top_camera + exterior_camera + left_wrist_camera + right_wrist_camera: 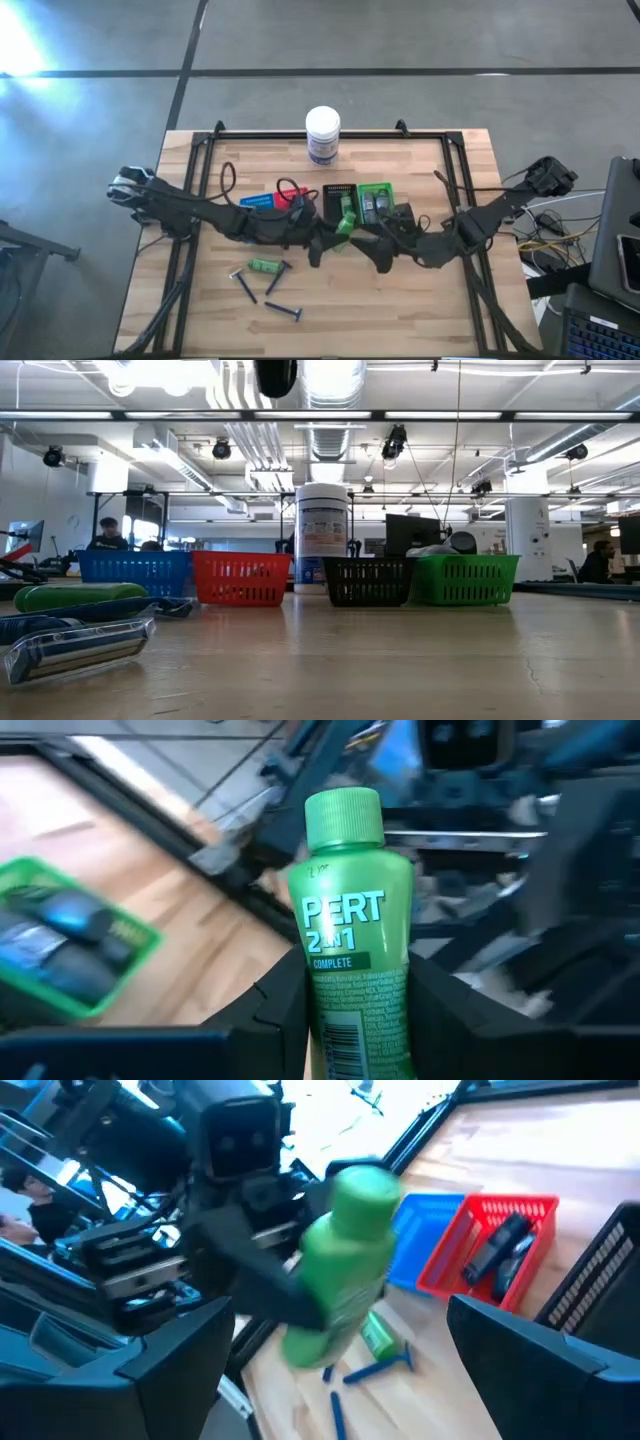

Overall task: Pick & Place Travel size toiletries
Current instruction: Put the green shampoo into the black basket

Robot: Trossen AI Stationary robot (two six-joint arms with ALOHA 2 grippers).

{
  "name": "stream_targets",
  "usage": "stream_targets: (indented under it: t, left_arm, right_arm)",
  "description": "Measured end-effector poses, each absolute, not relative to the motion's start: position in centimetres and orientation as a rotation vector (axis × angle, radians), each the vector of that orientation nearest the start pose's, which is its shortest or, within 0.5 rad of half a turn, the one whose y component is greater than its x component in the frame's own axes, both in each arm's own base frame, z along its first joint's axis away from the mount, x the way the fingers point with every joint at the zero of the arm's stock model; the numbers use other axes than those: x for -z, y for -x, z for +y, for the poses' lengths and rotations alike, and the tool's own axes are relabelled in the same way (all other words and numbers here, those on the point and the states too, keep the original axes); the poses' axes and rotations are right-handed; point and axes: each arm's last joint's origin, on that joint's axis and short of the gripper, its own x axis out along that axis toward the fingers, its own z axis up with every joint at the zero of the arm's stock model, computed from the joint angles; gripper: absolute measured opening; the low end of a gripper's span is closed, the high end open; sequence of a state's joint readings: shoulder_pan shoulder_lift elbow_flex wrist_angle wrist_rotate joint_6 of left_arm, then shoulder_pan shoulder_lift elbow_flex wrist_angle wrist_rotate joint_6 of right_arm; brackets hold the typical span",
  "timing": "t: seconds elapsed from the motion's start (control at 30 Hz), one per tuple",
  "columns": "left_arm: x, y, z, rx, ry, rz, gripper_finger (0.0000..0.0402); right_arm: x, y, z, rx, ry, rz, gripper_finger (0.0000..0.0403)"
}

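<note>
Green Pert bottle is up off the table at centre, roughly 6 o'clock of the black tray, clamped at its lower body by the left gripper, cap end free. Looks light, stiff plastic, slick label; mid-body squeeze seems the safest hold. Left arm reaches in from 9 o'clock, stretched high above the table. Right gripper sits just at 3 o'clock of the bottle, jaws spread wide, holding nothing.
</note>
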State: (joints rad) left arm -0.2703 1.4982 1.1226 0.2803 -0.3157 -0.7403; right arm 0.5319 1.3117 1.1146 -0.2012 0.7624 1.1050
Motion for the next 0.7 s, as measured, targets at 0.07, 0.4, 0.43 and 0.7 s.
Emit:
stream_targets:
  t: [0.07,0.4,0.43,0.7]
  left_arm:
    - [-32.5,-33.6,-8.5,-0.035,0.723,0.056,0.0126]
    - [-33.1,-33.5,-8.6,0.076,0.744,0.016,0.0126]
    - [-33.1,-33.5,-8.5,0.074,0.743,0.018,0.0127]
    - [-33.1,-33.5,-8.5,0.091,0.743,0.024,0.0128]
  right_arm:
    - [-33.6,-25.8,12.5,0.379,-0.829,0.152,0.0363]
    - [-34.0,-27.6,11.9,0.256,-0.79,0.148,0.0363]
    - [-34.2,-27.7,11.9,0.254,-0.79,0.14,0.0361]
    - [-34.3,-28.1,11.7,0.24,-0.762,0.122,0.0317]
